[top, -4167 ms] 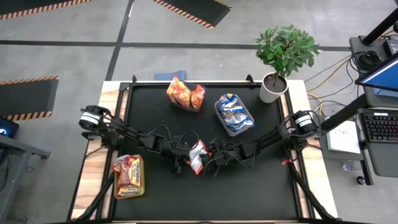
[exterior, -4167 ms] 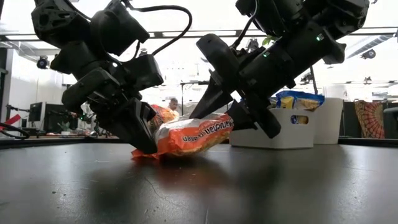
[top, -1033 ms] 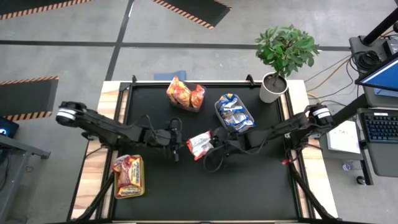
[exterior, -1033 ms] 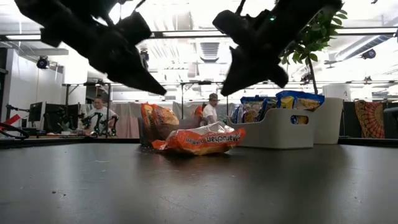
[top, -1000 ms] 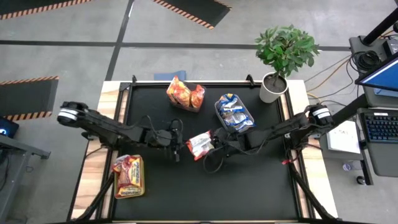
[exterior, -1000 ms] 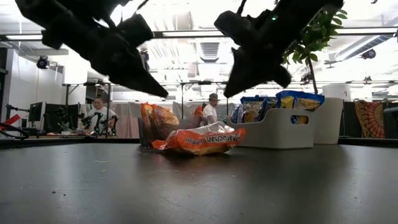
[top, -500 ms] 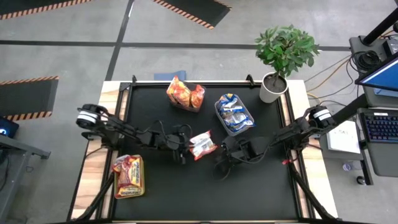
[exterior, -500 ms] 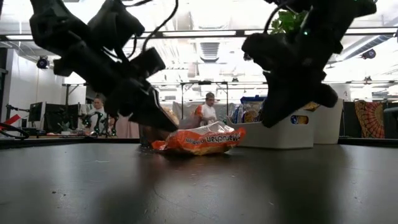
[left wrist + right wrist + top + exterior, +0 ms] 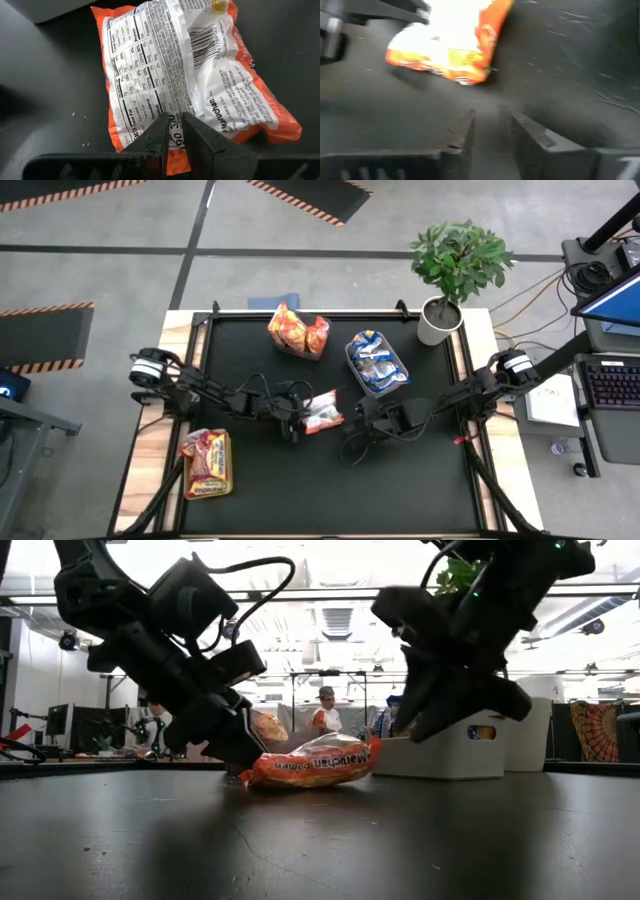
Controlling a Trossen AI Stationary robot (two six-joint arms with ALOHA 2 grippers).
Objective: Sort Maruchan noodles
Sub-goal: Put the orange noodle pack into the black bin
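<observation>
Left claw, nearly pressed together, sits on the orange packet; pinch its edge firmly; right claw slightly spread, empty

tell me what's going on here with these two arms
The left hand is pinching the edge of an orange Maruchan noodle packet lying mid-table. The right hand hangs just beside it, apart from the packet, holding nothing. Other packets already sit in three bins around the table.
</observation>
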